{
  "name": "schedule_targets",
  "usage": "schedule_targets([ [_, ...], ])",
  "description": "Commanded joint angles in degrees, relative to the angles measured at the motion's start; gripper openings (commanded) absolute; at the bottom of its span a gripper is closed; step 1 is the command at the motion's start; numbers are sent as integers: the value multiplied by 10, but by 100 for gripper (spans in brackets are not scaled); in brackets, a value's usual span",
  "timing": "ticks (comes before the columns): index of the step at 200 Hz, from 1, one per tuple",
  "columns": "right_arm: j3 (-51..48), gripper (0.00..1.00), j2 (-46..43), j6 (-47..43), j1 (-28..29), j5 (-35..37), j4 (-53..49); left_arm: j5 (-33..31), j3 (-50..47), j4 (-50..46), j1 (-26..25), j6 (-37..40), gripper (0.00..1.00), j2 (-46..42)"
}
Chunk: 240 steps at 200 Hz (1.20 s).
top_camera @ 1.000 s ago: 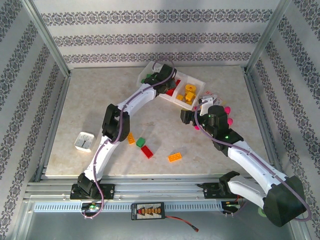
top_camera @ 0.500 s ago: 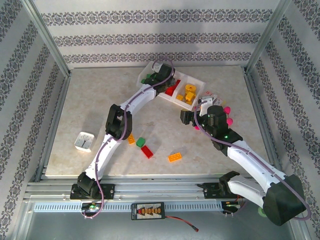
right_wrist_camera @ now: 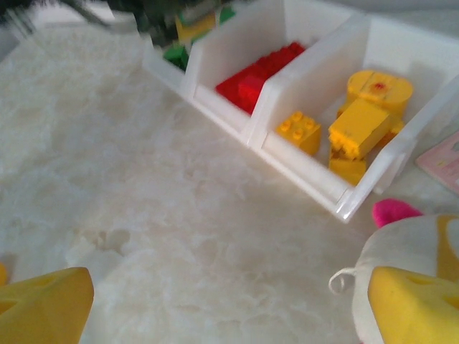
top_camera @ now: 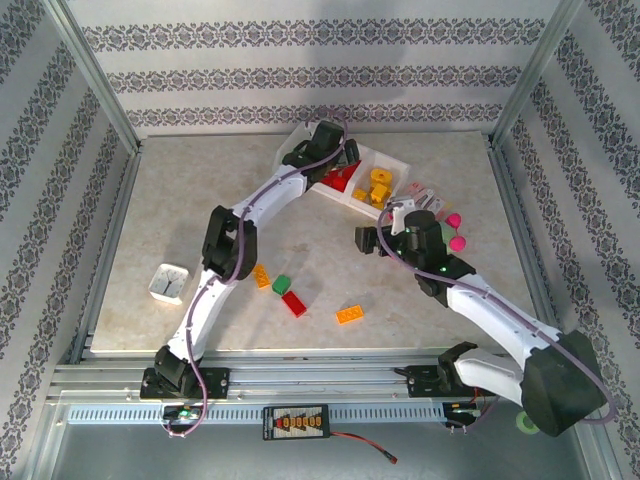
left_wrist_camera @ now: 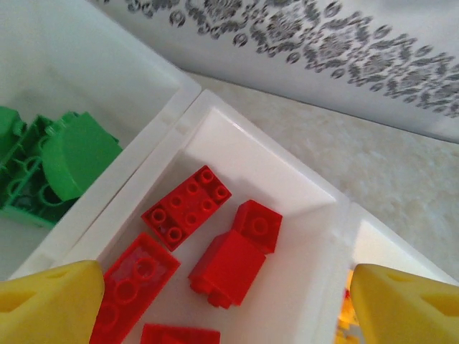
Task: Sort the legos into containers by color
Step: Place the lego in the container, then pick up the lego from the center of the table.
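Jaws on my left arm are hanging wide apart over red studded plastic bricks [left_wrist_camera: 188, 206] lying in the middle compartment of the translucent white tray [left_wrist_camera: 143, 179]; rising straight should be clearing its walls.

tray [right_wrist_camera: 258, 118] translucent white | green bricks [left_wrist_camera: 72, 154] | red bricks [left_wrist_camera: 228, 266] | yellow bricks [right_wrist_camera: 358, 127] | table [right_wrist_camera: 179, 201] beige marbled | walls [top_camera: 300, 75] white, grey floral bands

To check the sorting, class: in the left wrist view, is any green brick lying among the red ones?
No, the red bricks share their compartment with no green; the green bricks lie beyond the dividing wall.
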Motion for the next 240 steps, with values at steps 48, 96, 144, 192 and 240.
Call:
schedule_targets([
  [48, 66, 98, 103, -113, 125, -3, -32, 8, -372, 103, 4, 76, 98, -298],
  [96, 141, 97, 213, -151, 218, -15, -53, 1, -634, 103, 42, 68, 99, -501],
  [144, 242, 93, 346, -165, 279, -28, -96, -13, -798, 21, 93, 62, 99, -699],
  [192, 303, 87, 435, -137, 292, -38, -115, -16, -885, -53, 110, 82, 99, -842],
  [240, 336, 72, 477, -140, 292, -47, -135, -31, -915, -91, 112, 85, 99, -914],
])
